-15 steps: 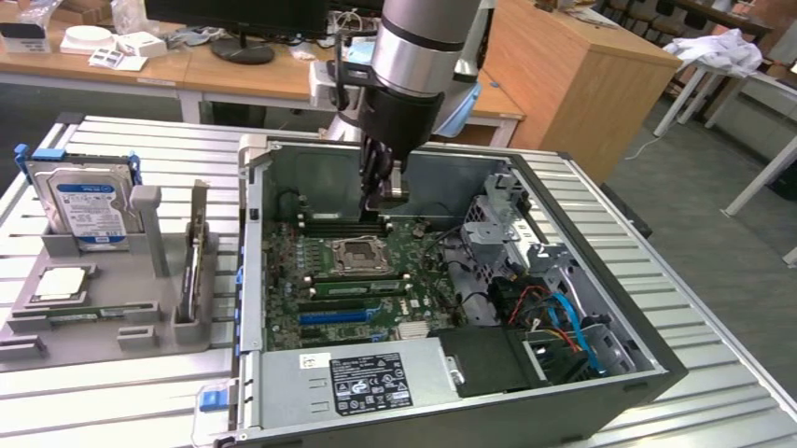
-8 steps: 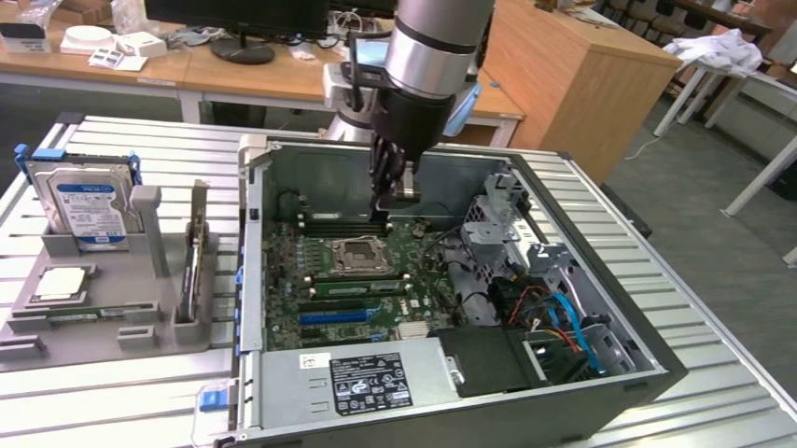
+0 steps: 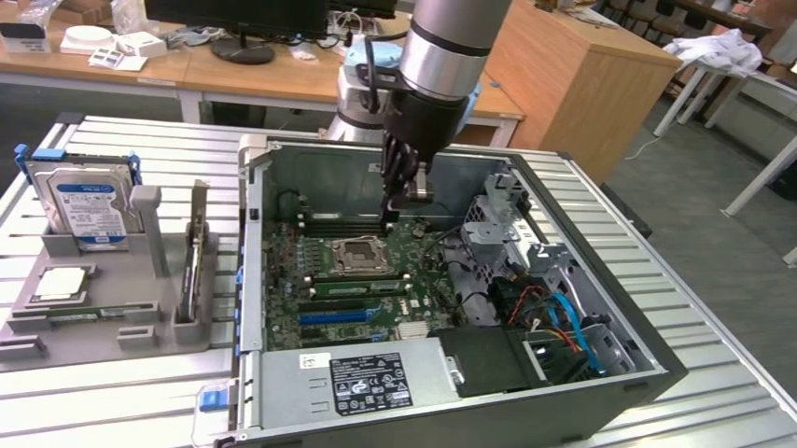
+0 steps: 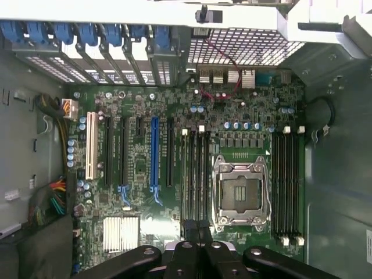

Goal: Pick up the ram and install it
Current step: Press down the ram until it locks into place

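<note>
Exterior view: a slatted metal table [image 3: 112, 411] carries an open computer case [image 3: 622, 373] that takes up the middle and right of the frame. The robot arm [image 3: 442, 56] comes down from the top centre into the case. A grey holder [image 3: 149, 322] at the left edge has a hard drive [image 3: 85, 201] standing in it. The green motherboard [image 3: 430, 280] lies on the case floor, with the empty processor socket [image 3: 361, 254] at its centre. The ram [image 3: 355, 287], a narrow green stick, sits across the board just below the socket, apparently in a slot. The gripper [image 3: 398, 207] hangs above the black slots beside the socket with its fingers pinched together, and nothing can be seen between them. In the wrist view, the gripper [image 4: 197, 228] is at the bottom centre, closed, over the end of the black slots [image 4: 195, 174] beside the socket.
</note>
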{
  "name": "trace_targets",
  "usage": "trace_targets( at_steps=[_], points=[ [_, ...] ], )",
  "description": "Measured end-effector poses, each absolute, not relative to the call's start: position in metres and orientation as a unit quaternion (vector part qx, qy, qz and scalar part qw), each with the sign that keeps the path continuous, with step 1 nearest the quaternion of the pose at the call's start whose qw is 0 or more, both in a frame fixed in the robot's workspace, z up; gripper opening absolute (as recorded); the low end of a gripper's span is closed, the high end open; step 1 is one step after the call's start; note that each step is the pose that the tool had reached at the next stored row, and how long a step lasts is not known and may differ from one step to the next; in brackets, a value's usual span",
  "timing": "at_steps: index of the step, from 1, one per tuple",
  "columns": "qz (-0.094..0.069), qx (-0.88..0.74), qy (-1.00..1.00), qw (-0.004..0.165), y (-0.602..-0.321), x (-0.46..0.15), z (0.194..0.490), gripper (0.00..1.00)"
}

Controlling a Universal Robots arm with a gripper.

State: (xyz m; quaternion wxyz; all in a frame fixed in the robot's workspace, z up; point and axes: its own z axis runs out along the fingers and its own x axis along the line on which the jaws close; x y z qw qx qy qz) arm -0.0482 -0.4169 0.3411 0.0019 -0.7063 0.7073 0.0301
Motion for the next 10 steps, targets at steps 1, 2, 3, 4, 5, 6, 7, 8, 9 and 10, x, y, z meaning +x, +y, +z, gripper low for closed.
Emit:
trace_targets(
  at_steps=[1, 2, 3, 4, 5, 6, 7, 8, 9, 10],
  points=[
    [0.03, -0.706, 0.707, 0.002, -0.4169, -0.0475, 0.3411, 0.11],
    [0.03, -0.706, 0.707, 0.002, -0.4169, -0.0472, 0.3411, 0.11],
    [0.03, -0.706, 0.707, 0.002, -0.4169, -0.0471, 0.3411, 0.11],
    [0.03, -0.706, 0.707, 0.002, -0.4169, -0.0471, 0.3411, 0.11],
    [0.03, -0.706, 0.707, 0.002, -0.4169, -0.0471, 0.3411, 0.11],
    [0.03, -0.706, 0.707, 0.002, -0.4169, -0.0471, 0.3412, 0.11],
    [0.03, -0.706, 0.707, 0.002, -0.4168, -0.047, 0.3416, 0.11],
    [0.03, -0.706, 0.707, 0.002, -0.4168, -0.047, 0.3421, 0.11],
    [0.03, -0.706, 0.707, 0.002, -0.4168, -0.047, 0.3428, 0.11],
    [0.03, -0.706, 0.707, 0.002, -0.4169, -0.047, 0.3435, 0.11]
  ],
)
